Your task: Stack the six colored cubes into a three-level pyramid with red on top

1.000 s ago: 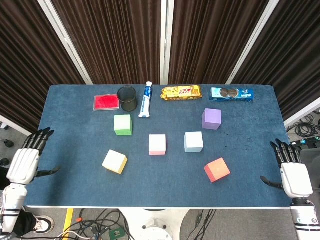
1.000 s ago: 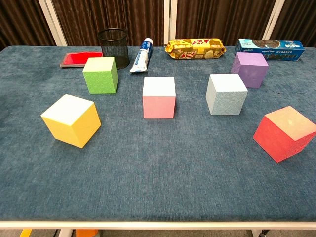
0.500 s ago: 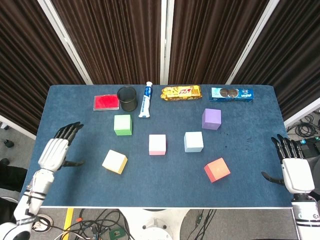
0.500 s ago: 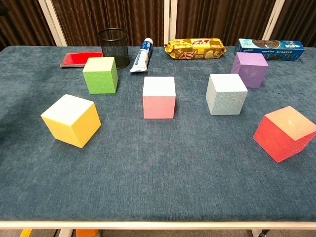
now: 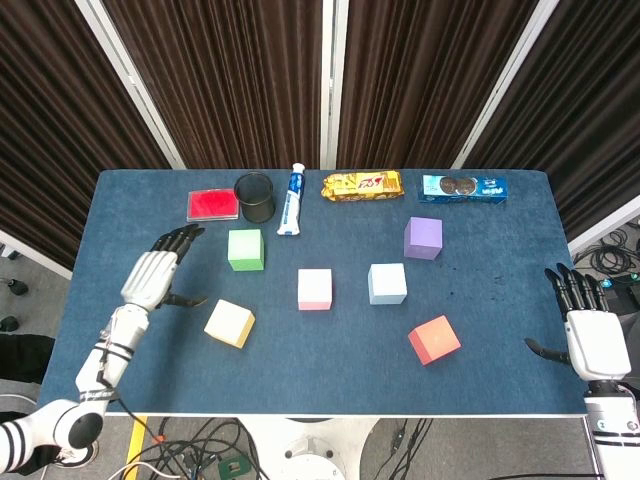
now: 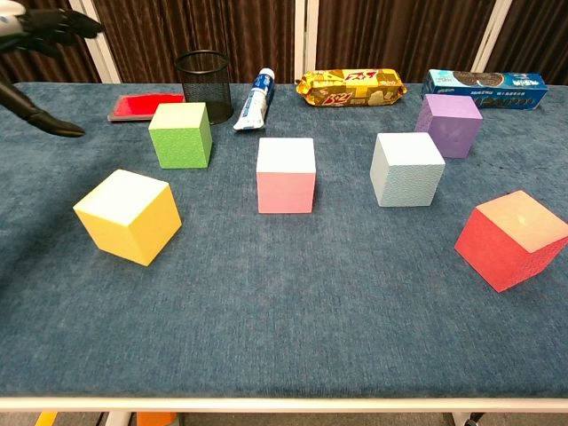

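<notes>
Nothing has been stacked yet: all six cubes sit singly on the blue desk (image 5: 500, 290), well apart from one another, so the whole pyramid remains to be built. In the head view the green cube (image 5: 245, 249) is left of centre, the yellow cube (image 5: 229, 323) lies below it toward the lower left and turned at an angle, the pink cube (image 5: 314, 289) and the light blue cube (image 5: 387, 283) sit side by side in the middle, the purple cube (image 5: 423, 238) is up and to the right, and the red cube (image 5: 434, 339), the one meant for the top, lies in the lower right, also turned at an angle. The left hand (image 5: 155, 276) hangs over the left part of the desk, near the green and yellow cubes but touching neither, its fingers (image 5: 178, 238) spread and holding nothing; the chest view catches only its dark fingertips in the upper left corner. The right hand (image 5: 591, 343) sits at the lower right edge of the frame, beyond the desk edge, fingers apart and empty, well away from the red cube. Along the top edge of the desk stand a flat red box (image 5: 212, 205), a black mesh cup (image 5: 254, 197), a toothpaste tube (image 5: 293, 200), a yellow snack pack (image 5: 362, 185) and a blue cookie box (image 5: 463, 188), none of which belong to the job. I judge the work to be at its very start, with three cubes still to be gathered for a base row.
</notes>
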